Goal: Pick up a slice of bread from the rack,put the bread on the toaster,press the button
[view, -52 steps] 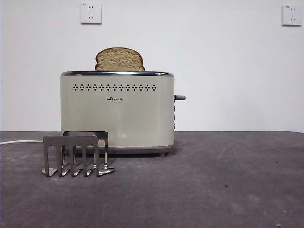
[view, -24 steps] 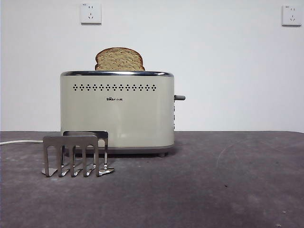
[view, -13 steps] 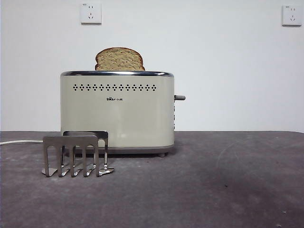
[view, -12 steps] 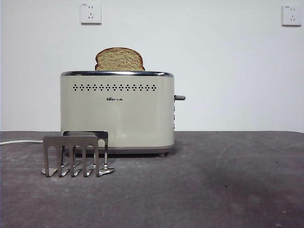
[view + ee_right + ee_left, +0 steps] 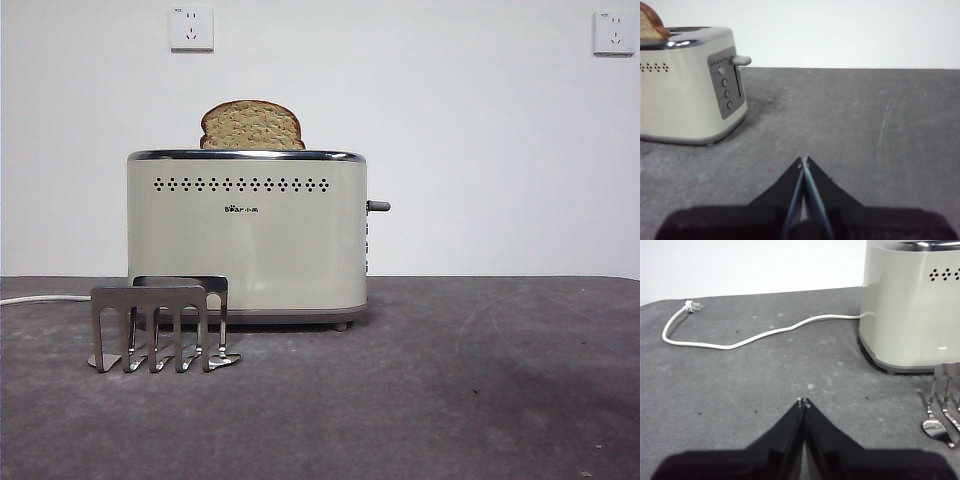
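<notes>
The slice of bread (image 5: 251,125) stands upright in the toaster's top slot, its domed top showing above the chrome rim; a part of it shows in the right wrist view (image 5: 651,26). The cream toaster (image 5: 246,235) stands on the dark table, its lever (image 5: 378,206) raised on the right end. The grey metal rack (image 5: 160,324) stands in front of the toaster's left part and holds nothing. My left gripper (image 5: 803,402) is shut and empty, low over the table left of the toaster (image 5: 912,305). My right gripper (image 5: 803,161) is shut and empty, right of the toaster (image 5: 687,82).
A white power cord (image 5: 750,332) with its plug lies loose on the table left of the toaster. A panel of round buttons (image 5: 726,87) sits on the toaster's right end under the lever (image 5: 741,60). Two wall sockets (image 5: 191,28) are on the white wall behind.
</notes>
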